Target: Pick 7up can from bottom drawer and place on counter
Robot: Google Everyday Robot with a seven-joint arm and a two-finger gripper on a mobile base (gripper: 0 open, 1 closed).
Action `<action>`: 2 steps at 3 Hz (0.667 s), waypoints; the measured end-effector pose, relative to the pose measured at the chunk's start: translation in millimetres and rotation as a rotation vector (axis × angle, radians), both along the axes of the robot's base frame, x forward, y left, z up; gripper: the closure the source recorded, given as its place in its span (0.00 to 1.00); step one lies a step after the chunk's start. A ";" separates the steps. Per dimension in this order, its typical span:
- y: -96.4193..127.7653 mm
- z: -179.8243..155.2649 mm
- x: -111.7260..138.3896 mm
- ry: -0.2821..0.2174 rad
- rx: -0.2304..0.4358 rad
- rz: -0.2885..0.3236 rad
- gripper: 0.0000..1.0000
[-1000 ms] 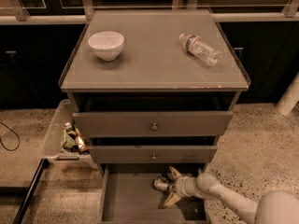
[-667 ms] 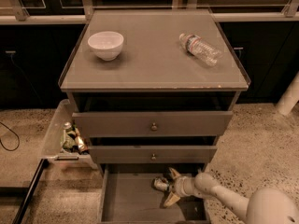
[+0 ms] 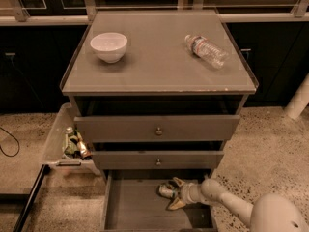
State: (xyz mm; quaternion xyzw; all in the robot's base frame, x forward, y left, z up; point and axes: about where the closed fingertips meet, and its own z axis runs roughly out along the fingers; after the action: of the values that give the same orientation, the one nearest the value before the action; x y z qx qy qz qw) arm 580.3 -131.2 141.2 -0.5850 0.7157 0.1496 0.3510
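The can [image 3: 165,191] lies in the bottom drawer [image 3: 135,209], on its floor near the back, a little right of the middle. It seems to rest on its side, with its long axis running left to right, roughly in line with the arm [image 3: 227,204]. Which end is its top cannot be told.

The gripper [image 3: 173,194] is low inside the same drawer, reaching in from the right and right up against the can. It only sits around the can and does not clamp it yet.

Compared with a second ago, the gripper's fingers have begun to close: the gripper and can are in the same spot in the drawer, and the things on the counter [image 3: 159,66] have not shifted.

The bottom drawer is pulled out, and only the can and the gripper are seen in it. The two knobbed drawers [image 3: 157,128] above stand slightly open, dark inside. A white bowl [image 3: 108,46] stands on the counter's left, and a water bottle [image 3: 206,50] lies on its side at the right. A clear bin [image 3: 54,141] beside the cabinet's left holds a few small packages [image 3: 75,144].
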 end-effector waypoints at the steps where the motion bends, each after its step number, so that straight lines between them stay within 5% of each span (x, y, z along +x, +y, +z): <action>1: 0.0 0.0 0.0 0.000 0.000 0.000 0.43; 2: 0.0 0.0 0.0 0.000 0.000 0.000 0.64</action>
State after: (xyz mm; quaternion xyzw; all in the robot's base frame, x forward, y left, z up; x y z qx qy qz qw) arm 580.3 -131.2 141.2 -0.5850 0.7157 0.1496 0.3510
